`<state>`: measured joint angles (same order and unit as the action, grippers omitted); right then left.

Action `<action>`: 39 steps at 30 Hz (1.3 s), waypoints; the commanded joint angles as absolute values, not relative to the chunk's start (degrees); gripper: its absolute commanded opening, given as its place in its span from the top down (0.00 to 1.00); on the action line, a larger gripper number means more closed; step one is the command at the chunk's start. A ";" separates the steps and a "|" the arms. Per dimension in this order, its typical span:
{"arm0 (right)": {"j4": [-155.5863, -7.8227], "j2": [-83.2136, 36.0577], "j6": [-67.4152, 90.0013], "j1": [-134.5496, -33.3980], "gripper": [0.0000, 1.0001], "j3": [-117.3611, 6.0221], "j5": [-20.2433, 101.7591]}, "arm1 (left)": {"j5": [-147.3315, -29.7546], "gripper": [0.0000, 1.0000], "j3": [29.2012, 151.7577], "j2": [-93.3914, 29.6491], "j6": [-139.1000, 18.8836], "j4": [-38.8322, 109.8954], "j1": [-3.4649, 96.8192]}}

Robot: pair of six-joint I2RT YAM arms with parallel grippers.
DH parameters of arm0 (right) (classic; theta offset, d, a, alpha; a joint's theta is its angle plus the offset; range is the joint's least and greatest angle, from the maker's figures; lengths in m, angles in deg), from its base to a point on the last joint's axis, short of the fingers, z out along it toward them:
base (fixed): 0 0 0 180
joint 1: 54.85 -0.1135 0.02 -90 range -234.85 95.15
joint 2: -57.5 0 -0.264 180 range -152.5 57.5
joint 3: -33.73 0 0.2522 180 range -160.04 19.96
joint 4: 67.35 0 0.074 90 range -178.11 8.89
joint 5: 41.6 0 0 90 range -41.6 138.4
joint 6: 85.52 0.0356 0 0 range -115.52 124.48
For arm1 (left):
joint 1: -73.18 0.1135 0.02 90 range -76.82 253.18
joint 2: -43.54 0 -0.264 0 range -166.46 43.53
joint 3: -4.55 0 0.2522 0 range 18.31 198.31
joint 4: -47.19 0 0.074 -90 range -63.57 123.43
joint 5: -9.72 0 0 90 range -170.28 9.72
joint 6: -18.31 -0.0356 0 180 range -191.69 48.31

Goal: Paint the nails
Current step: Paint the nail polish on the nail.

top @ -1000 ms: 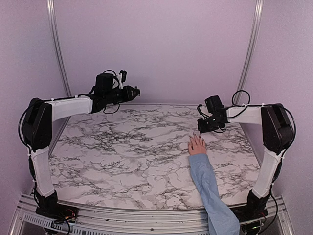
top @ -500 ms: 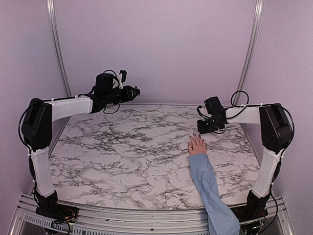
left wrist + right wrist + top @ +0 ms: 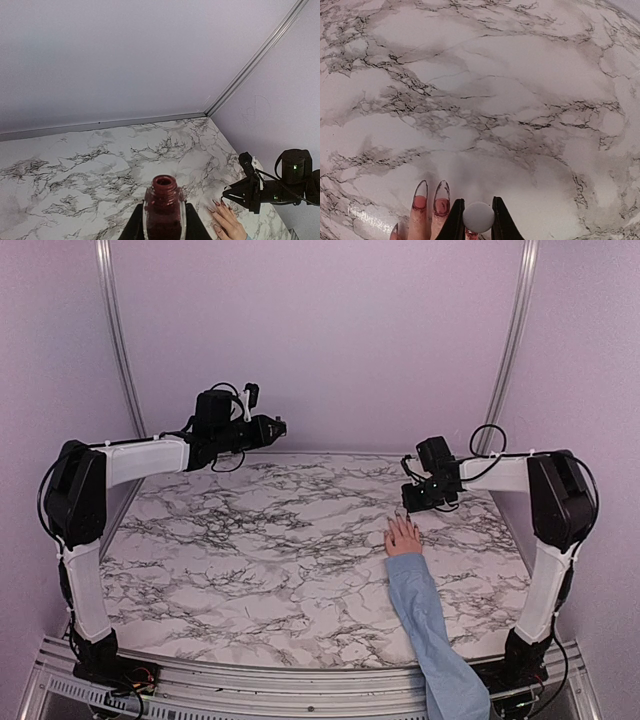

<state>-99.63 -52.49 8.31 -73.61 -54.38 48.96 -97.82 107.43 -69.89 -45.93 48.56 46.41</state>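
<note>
A pinkish hand with a light-blue sleeve lies flat on the marble table at the right. Its nails are long and pointed, with red polish near their bases and clear tips. My right gripper hovers just over the fingertips. It is shut on a white round brush cap, with a red-smeared nail partly hidden under it. My left gripper is raised at the back left, shut on an open bottle of dark red polish. The hand and right gripper also show in the left wrist view.
Purple walls with metal rails enclose the table on the back and sides. The sleeved forearm runs from the near right edge up toward the middle right. A metal frame lies along the near edge.
My right gripper has edged slightly left and away over the fingertips. The left arm and the hand have not moved.
</note>
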 commanded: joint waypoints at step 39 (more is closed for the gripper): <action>-103.77 -48.07 8.33 -74.11 1.00 -56.45 46.56 | -98.71 1.00 104.21 -67.20 -45.49 53.28 47.60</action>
